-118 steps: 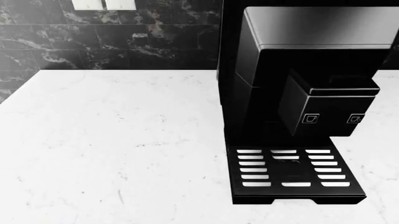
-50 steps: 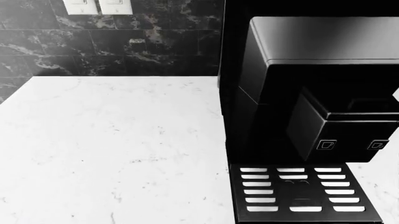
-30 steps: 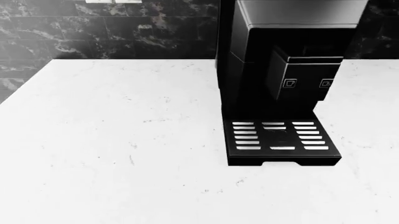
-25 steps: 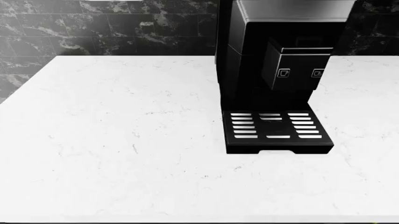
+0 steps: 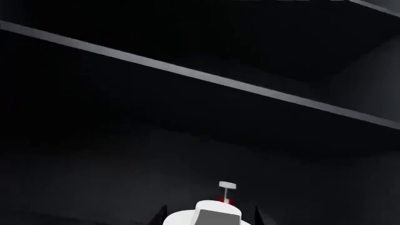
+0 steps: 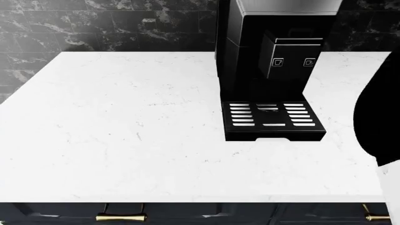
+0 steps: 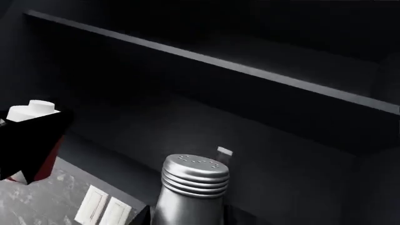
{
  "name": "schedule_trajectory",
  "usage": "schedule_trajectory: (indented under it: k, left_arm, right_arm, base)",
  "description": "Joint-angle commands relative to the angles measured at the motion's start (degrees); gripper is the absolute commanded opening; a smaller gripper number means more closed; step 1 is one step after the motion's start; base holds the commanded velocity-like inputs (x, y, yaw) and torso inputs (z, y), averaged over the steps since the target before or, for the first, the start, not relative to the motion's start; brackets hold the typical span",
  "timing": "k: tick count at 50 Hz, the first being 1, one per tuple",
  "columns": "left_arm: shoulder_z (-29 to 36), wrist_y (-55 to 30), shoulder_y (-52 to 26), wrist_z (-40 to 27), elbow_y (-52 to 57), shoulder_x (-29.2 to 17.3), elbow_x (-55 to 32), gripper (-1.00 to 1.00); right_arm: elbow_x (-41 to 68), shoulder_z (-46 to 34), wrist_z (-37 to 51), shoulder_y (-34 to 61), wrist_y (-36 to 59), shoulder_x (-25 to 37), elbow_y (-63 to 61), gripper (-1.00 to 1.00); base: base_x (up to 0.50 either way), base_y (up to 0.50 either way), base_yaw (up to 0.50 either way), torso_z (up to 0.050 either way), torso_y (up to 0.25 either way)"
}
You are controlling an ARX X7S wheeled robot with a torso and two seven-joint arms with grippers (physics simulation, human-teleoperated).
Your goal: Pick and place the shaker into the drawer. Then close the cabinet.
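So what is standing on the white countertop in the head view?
Only the black coffee machine stands on the countertop. A dark shape covers its right edge, so that part is hidden.

The right gripper shows in its own wrist view only as two dark fingers at the lower edge, standing close on either side of the shaker and clamped on its silver body, which it holds upright with the cap away from the camera. The left gripper shows in its wrist view as two dark finger tips flanking the white top of a red and white container, which it holds. In the head view a large dark shape at the right edge looks like part of the right arm, though too little shows to be certain.
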Motion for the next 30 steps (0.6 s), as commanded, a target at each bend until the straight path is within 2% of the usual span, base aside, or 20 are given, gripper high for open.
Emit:
schedule_trajectory:
  k: [1,6,7,13,19,30]
  left_arm:
    - [1.0,1.2,20.7,-11.6,37.2,-16.3,-6.1,-1.0]
    - [2.1,2.2,27.3,-12.2,49.0,-22.8,-6.4,-1.0]
    - [2.5,2.4,28.7,-12.1,50.7,-24.0,-6.3,-1.0]
    - [4.6,5.0,37.2,-10.4,58.0,-30.2,-3.3,-1.0]
    - [5.5,7.4,42.5,-8.2,60.3,-34.9,-1.5,-1.0]
    - [7.9,10.6,50.2,-3.8,62.3,-40.2,3.0,-1.0]
  right_arm:
    - [-26.5,-2.0,-21.1,-21.6,13.8,-4.6,-28.8,-1.0]
    - [-42.3,-3.0,-38.1,-29.1,13.8,-4.6,-32.2,-1.0]
    - [-43.1,-4.0,-38.9,-31.5,13.8,-4.6,-33.5,-1.0]
    - [-45.2,-6.9,-39.0,-43.8,13.8,-4.6,-40.1,-1.0]
    - [-46.3,-9.3,-39.0,-52.6,13.8,-4.3,-44.1,-1.0]
    - [-42.1,-10.9,-39.0,-64.7,13.8,2.8,-51.5,-1.0]
  base:
    - [0.0,0.0,0.0,0.0,0.0]
    - [0.0,0.0,0.0,0.0,0.0]
    - [0.0,0.0,0.0,0.0,0.0]
    - [0.0,0.0,0.0,0.0,0.0]
    - [0.0,0.0,0.0,0.0,0.0]
    - [0.0,0.0,0.0,0.0,0.0]
